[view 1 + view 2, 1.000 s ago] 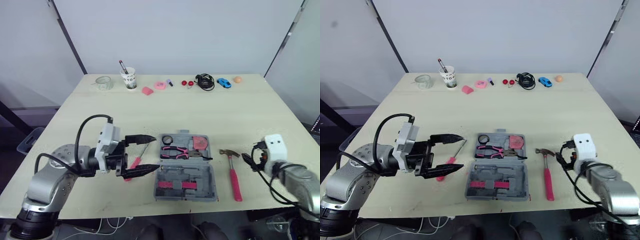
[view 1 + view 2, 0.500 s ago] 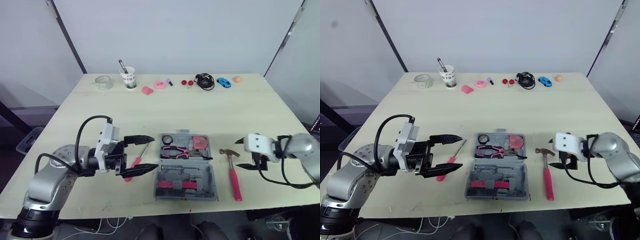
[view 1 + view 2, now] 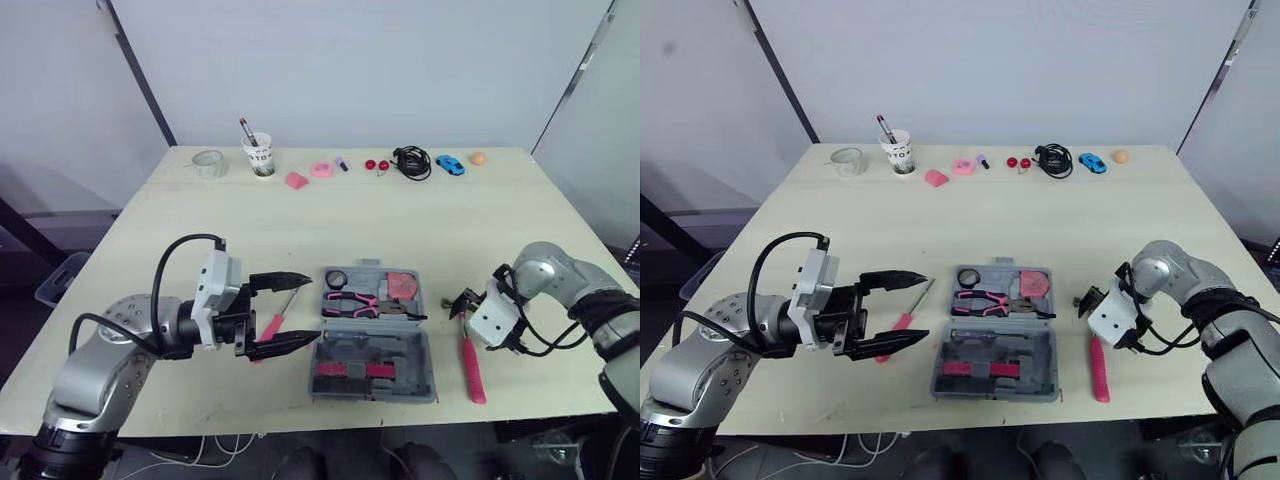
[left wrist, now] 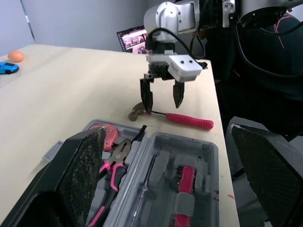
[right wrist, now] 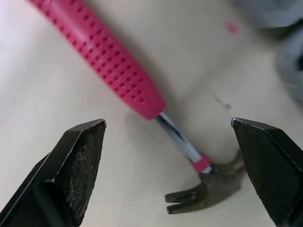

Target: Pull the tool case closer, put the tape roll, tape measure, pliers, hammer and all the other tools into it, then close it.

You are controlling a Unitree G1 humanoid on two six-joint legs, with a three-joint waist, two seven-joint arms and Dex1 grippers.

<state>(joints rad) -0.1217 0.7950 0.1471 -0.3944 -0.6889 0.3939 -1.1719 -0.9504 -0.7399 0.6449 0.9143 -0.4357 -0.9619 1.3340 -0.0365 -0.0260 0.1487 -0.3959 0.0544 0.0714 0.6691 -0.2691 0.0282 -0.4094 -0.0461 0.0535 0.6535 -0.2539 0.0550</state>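
Note:
The grey tool case (image 3: 372, 352) lies open near the table's front, with pink-handled pliers (image 3: 360, 303), a black tape roll (image 3: 334, 278) and a red tape measure (image 3: 402, 285) in it. A pink-handled hammer (image 3: 470, 365) rests on the table right of the case. My right gripper (image 3: 461, 304) points down, open, straddling the hammer's shaft (image 5: 180, 139) just behind the head (image 5: 213, 187); the same gripper (image 4: 163, 97) shows in the left wrist view. My left gripper (image 3: 313, 307) is open left of the case, over a pink screwdriver (image 3: 270, 325).
Along the far edge stand a clear jar (image 3: 207, 164), a paper cup with a pen (image 3: 258, 157), pink items (image 3: 295, 181), two red balls (image 3: 374, 165), a black cable (image 3: 410, 162), a blue toy car (image 3: 448, 165) and an orange ball (image 3: 476, 158).
My right arm swung in from the table's right edge and turned its gripper down over the hammer's shaft near the head. The left gripper has barely moved.

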